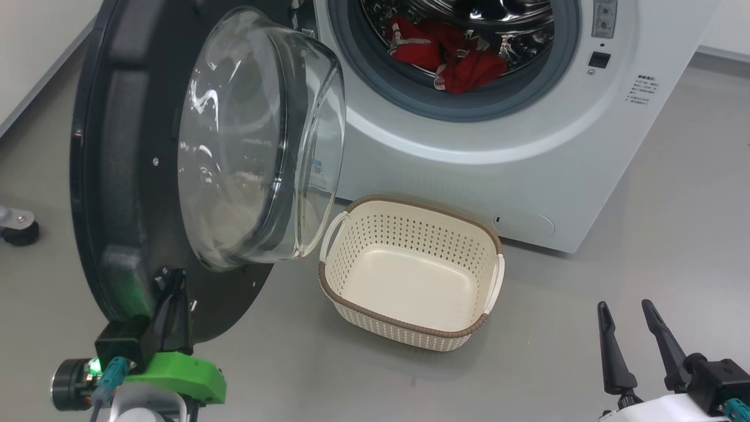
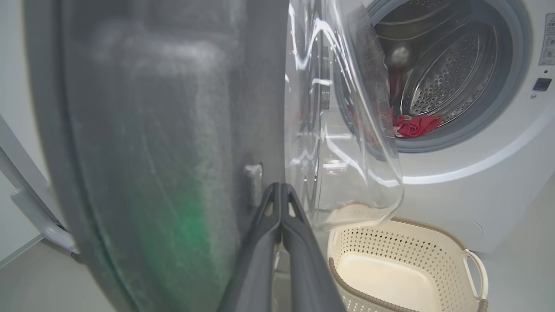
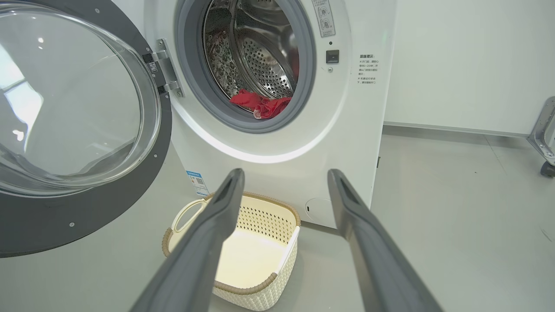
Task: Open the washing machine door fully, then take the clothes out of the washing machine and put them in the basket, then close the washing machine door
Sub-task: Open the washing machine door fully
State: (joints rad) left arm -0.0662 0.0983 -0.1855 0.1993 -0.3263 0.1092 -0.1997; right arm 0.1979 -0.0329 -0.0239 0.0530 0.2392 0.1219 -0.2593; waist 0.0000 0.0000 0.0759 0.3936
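The washing machine door (image 1: 117, 176) is standing swung wide. The left jaws are pressing tight together, holding nothing, with their tips right at its black inner rim near the lower edge. The right jaws are hanging spread wide and empty above the floor (image 1: 644, 234), near the basket (image 1: 410, 234), which is sitting empty before the washing machine (image 1: 469, 170). The clothes (image 1: 451, 58) are lying bunched at the front of the drum (image 1: 515, 35), just behind the gasket (image 1: 363, 64). They are looking soft, light and limp, and are likely to drape and drag over the gasket lip. Pinching a raised fold atop the heap is looking like the safest hold.
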